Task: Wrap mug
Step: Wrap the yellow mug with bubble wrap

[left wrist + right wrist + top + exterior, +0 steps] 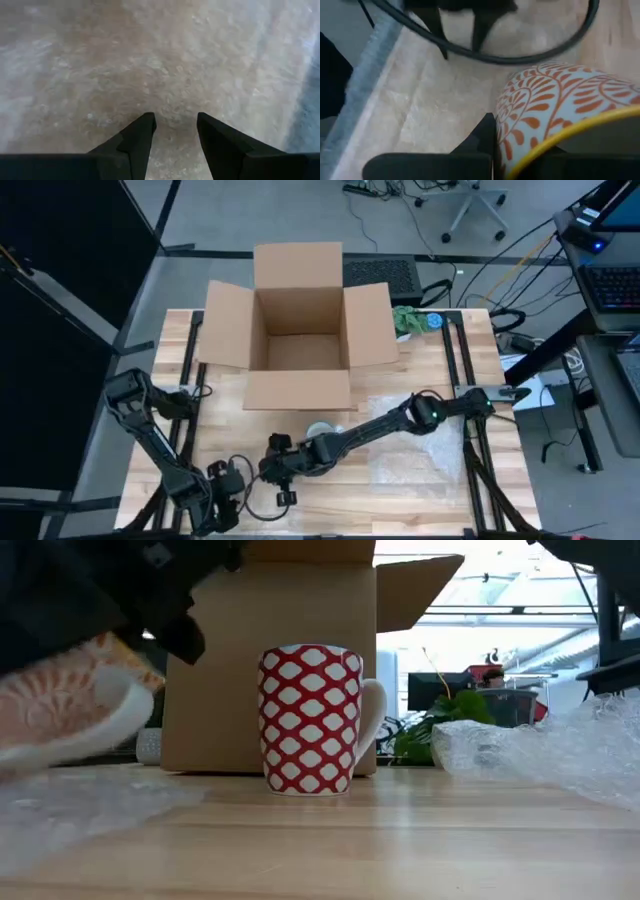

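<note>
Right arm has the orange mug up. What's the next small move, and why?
Probably lower the right gripper to set the orange-patterned mug on the bubble wrap below it: the mug hangs tilted above the sheet, and the left gripper waits nearby, jaws open.

Right arm stretched from table's right side across toward front centre, elbow raised, wrist lowered near front edge. Right gripper [283, 463] seen closed around rim of orange-patterned mug [560, 110]; one dark finger [482, 135] pressed against outer wall, other finger hidden inside.

Left arm folded at table's left front corner, forearm angled down, wrist low over tabletop. Left gripper [175, 127] pointed downward, fingers [140, 135] parted, nothing held between them. Grippers near each other, apart.
</note>
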You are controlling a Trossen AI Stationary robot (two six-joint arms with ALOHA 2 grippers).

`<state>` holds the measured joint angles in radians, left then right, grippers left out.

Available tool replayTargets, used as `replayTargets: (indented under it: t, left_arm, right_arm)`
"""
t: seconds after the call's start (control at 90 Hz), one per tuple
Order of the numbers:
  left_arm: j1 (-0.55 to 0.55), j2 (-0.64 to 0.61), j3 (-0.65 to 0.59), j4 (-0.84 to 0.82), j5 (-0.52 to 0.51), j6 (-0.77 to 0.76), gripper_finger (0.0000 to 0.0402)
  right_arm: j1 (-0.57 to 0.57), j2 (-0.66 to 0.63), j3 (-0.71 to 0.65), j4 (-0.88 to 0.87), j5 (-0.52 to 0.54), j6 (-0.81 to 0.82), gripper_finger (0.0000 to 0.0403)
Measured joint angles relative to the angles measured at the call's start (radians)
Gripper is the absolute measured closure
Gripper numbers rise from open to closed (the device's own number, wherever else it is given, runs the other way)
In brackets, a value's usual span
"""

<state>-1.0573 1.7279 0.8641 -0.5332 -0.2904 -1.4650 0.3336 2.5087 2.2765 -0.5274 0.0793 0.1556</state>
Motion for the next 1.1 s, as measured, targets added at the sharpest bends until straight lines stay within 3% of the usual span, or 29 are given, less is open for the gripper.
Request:
replayTargets:
  t: [0.467,0.722,1.1]
  left_arm:
    - [0.068,0.003,-0.005,-0.222,-0.07,-0.114,0.0252]
    - [0.121,0.006,-0.01,-0.308,-0.158,-0.109,0.0252]
    - [0.207,0.005,-0.009,-0.402,-0.172,-0.134,0.0252]
  right_arm:
    - [0.026,-0.056,0.003,-0.087,-0.015,0.045,0.0399]
    - [0.038,-0.054,0.004,-0.103,-0.035,0.072,0.0399]
    - [0.016,-0.001,0.005,-0.115,-0.023,0.073,0.0399]
